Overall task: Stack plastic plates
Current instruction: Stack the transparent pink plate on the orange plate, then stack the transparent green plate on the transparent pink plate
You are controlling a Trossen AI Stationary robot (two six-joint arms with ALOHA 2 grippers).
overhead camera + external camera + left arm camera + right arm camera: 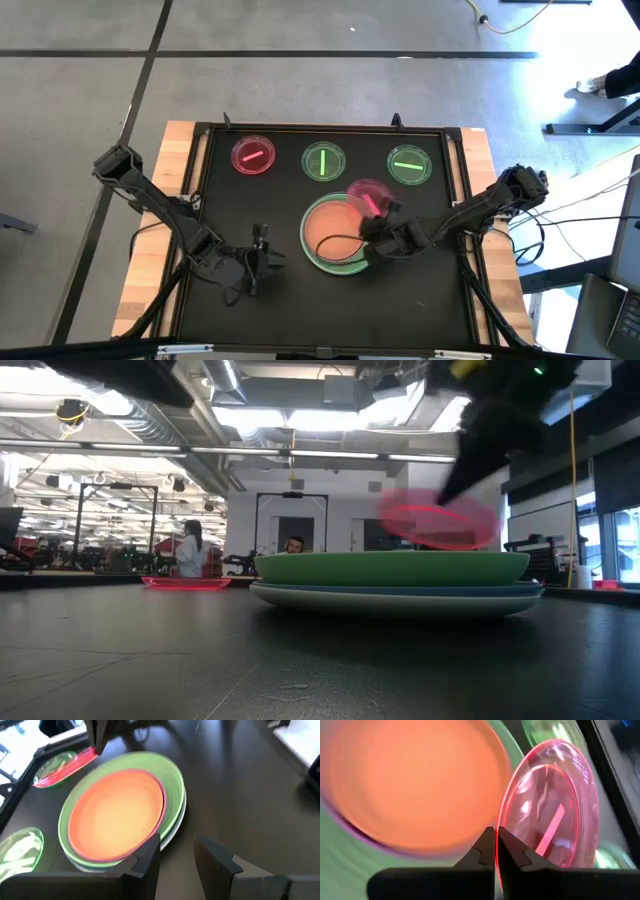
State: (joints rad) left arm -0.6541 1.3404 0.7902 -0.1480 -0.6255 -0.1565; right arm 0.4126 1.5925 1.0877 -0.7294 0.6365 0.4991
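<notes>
Above black table (230, 200), right gripper (496, 851) pinches red dish (552, 810).

Bright plastic on a black table

An orange round plastic plate (333, 231) sits ringed by a magenta rim, then a wide green plate (172, 772) over a pale one. A translucent red dish (555, 815) carries a red bar; two translucent green dishes (324, 161) show green bars, another red dish (253, 156) a red one.

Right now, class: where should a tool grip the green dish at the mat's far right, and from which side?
Grip the green dish by its thin raised rim, from above at its near edge: it lies flat and apart from the others. The right tool already pinches the red dish at the rim.
</notes>
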